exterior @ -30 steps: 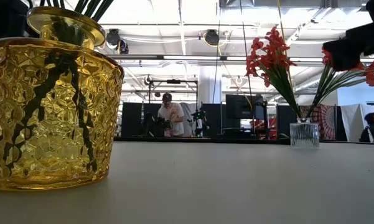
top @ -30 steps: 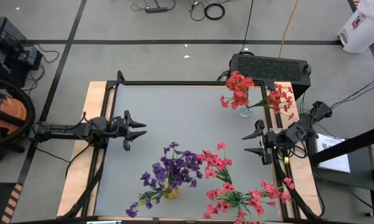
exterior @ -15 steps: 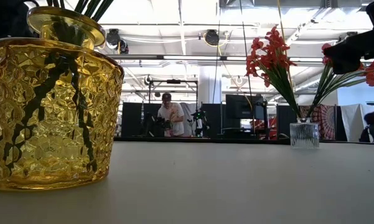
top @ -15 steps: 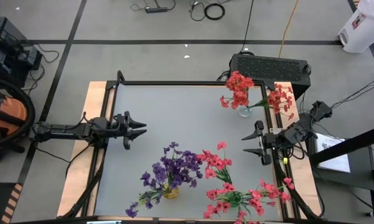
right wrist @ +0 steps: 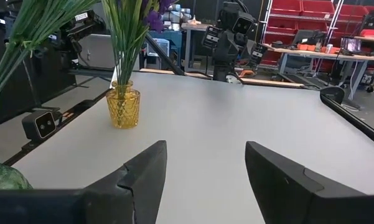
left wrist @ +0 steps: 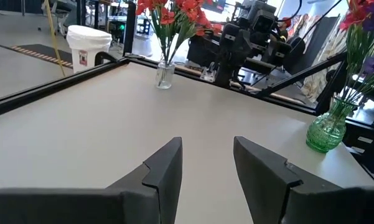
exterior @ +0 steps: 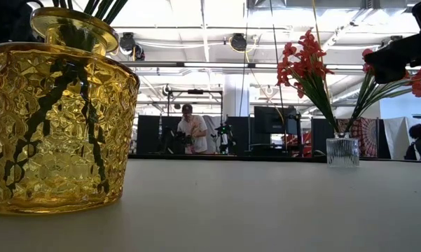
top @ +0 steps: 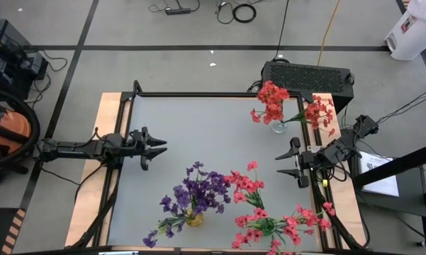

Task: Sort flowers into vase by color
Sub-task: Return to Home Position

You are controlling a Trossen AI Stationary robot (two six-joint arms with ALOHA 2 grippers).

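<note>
High view first: seeing no loose stem lying anywhere on table (top: pixel 213 134), so calling the sort done as far as visible.

Counting three bunches, one colour per vase:
- Logging purple flowers (top: pixel 198 190) standing in yellow vase (top: pixel 193 220).
- Logging pink flowers (top: pixel 269 212) in green vase (top: pixel 268 228), just beside yellow vase on right arm's side. Blossoms of both bunches meet or overlap from above; can't tell which.
- Logging red flowers (top: pixel 273 105) in clear vase (top: pixel 278 128), well apart from yellow vase, diagonally across toward the far corner on right arm's side. Splayed in two clumps, same vase.

Can't verify every single blossom's colour from up here. Spotting no obvious stray in any bunch.

Judging what's left: nothing to pick, only parking both arms at home.

Placing left gripper (top: pixel 154 150) well apart from yellow vase, on left arm's side and farther up the table. Fingers spread, holding nothing; checked in left wrist view, only bare tabletop showing between them.

Placing right gripper (top: pixel 280 162) past green vase as seen from yellow vase, on right arm's side, short of clear vase. Released too, nothing between fingers in right wrist view.
</note>
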